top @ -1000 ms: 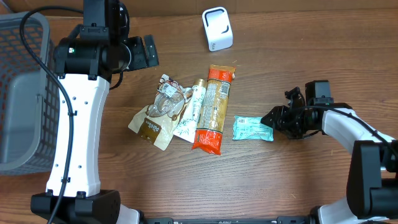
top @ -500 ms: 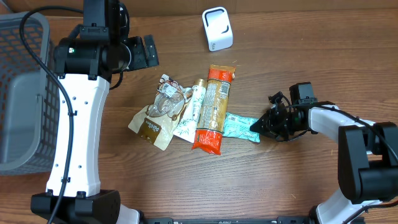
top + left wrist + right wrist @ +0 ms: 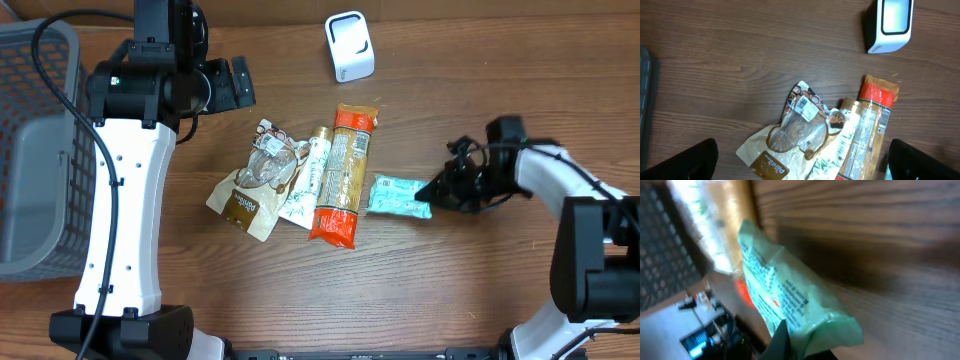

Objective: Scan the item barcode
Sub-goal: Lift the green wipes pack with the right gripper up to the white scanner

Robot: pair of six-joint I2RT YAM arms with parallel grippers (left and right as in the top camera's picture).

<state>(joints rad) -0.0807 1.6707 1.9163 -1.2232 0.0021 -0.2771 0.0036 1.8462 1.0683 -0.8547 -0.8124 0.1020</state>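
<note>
Wooden table point(image 3: 480, 80). Teal packet point(image 3: 399, 196): 3 o'clock of centre, edge pinched by the closed right gripper point(image 3: 433, 190). Left gripper point(image 3: 228, 85): wide, empty. Advice: the thin edge-hold may slip, so lift slowly and turn the barcode toward the scanner point(image 3: 349, 46) at 12 o'clock.

Even bright overhead light, soft shadows, right wrist view motion-blurred
</note>
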